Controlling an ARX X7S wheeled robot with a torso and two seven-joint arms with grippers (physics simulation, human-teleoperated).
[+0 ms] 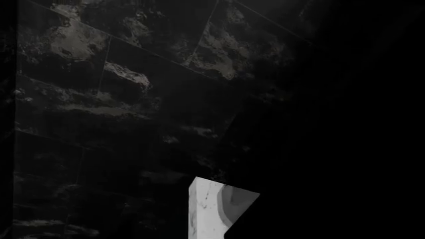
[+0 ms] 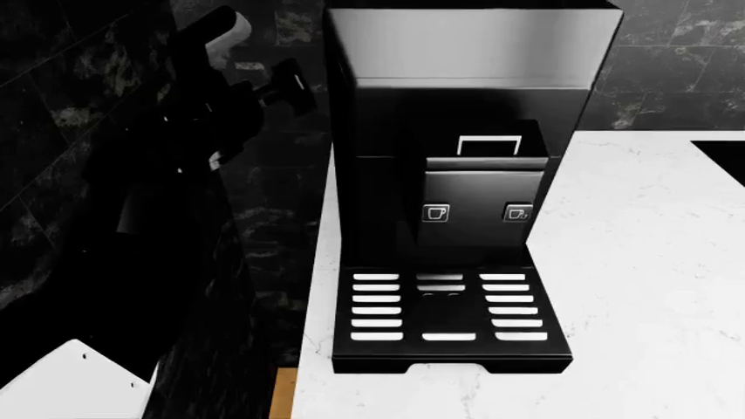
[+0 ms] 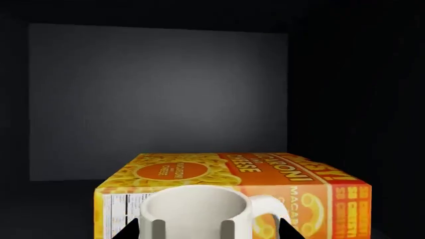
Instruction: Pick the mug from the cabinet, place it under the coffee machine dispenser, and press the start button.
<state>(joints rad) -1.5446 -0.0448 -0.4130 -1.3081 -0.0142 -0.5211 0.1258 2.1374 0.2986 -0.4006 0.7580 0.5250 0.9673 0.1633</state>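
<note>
The cream-white mug [image 3: 194, 213] stands in the dark cabinet, handle [image 3: 268, 207] to one side, in front of an orange macaroni box. My right gripper [image 3: 209, 230] is open, with one dark fingertip [image 3: 130, 230] on each side of the mug and not touching it. The black coffee machine [image 2: 466, 52] stands on the white counter, with its dark grey dispenser [image 2: 483, 188] above the slotted drip tray [image 2: 448, 314], which holds nothing. Two cup-icon buttons [image 2: 437, 212] sit on the dispenser's front. My left gripper [image 2: 289, 89] is a dark shape left of the machine, and its jaws are indistinct.
The macaroni box [image 3: 265, 174] lies close behind the mug. The cabinet's grey back wall [image 3: 159, 94] is further in. Dark marble wall [image 1: 119, 79] fills the left wrist view, with a sliver of white counter [image 1: 206, 209]. White counter [image 2: 652, 262] lies right of the machine.
</note>
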